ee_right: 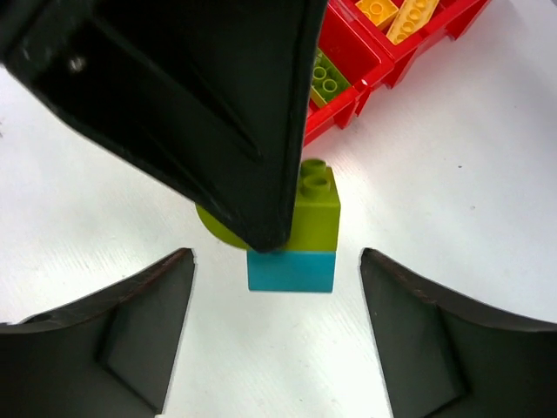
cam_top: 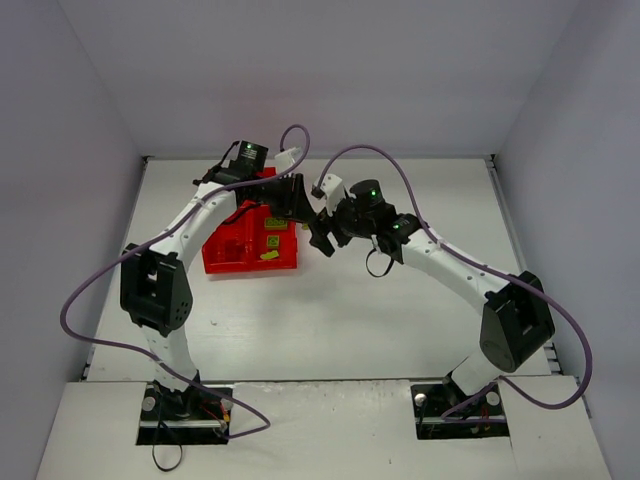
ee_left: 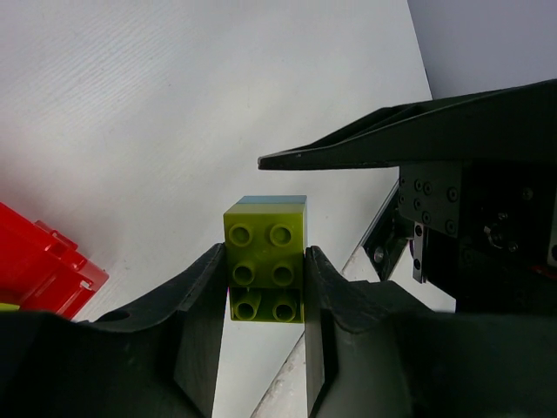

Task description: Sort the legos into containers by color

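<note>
My left gripper (ee_left: 265, 261) is shut on a clump of two legos, a lime-green brick (ee_left: 264, 252) joined to a cyan brick (ee_left: 274, 199), held above the white table just right of the red tray (cam_top: 225, 255). In the right wrist view the green brick (ee_right: 318, 213) sits on the cyan brick (ee_right: 291, 270), partly hidden by a left finger (ee_right: 200, 104). My right gripper (ee_right: 277, 261) is open, its jaws standing apart on either side of the cyan brick without touching it. In the top view both grippers meet beside the tray, left (cam_top: 312, 228) and right (cam_top: 330, 240).
The tray's compartments hold yellow bricks (ee_right: 396, 13) and a green brick (ee_right: 326, 78). A corner of the tray (ee_left: 39, 261) shows in the left wrist view. Grey walls enclose the white table (cam_top: 400, 320) on three sides.
</note>
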